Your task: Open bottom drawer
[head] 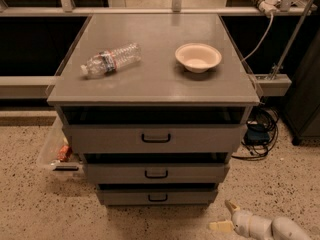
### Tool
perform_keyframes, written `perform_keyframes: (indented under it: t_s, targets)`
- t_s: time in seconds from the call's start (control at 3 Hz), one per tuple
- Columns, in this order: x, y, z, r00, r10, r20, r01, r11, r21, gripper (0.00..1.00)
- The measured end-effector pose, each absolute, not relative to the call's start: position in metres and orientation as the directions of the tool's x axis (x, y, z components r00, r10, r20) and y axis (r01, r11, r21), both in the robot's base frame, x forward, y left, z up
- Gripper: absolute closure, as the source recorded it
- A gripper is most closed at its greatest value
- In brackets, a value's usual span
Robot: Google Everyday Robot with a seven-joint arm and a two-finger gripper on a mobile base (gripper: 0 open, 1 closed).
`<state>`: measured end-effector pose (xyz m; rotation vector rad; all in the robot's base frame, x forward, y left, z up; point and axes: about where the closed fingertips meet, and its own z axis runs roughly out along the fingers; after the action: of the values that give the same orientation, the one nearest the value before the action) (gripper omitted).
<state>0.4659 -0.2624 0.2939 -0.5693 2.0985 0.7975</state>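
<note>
Drawers number three in the grey cabinet (160, 79); the bottom drawer (157, 196) sits lowest, nearest the floor. One bottle (111, 60) lies left on top, one bowl (198, 57) right. Gripper (225, 217) hovers near-right of the drawer, its two fingers spread, touching nothing.

Bottom drawer sitting low, up and to the left of the hand.

The bottom drawer (158, 192) is showing as a short grey metal front, the lowest and narrowest-looking of the stack. It is facing the camera level and appears pushed in, with a small black loop handle (158, 198) sitting at its middle. It is lying near the hand (223, 215), up and to its left. The hand is hovering low with its two fingers spread, apart from the front.
</note>
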Motion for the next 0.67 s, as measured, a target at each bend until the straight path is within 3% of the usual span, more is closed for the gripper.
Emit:
perform_keyframes:
  t_s: [0.67]
  targets:
    - [0.4685,-0.2638,0.2899,-0.574,-0.106,-0.812,-0.628,0.693,0.353,0.51]
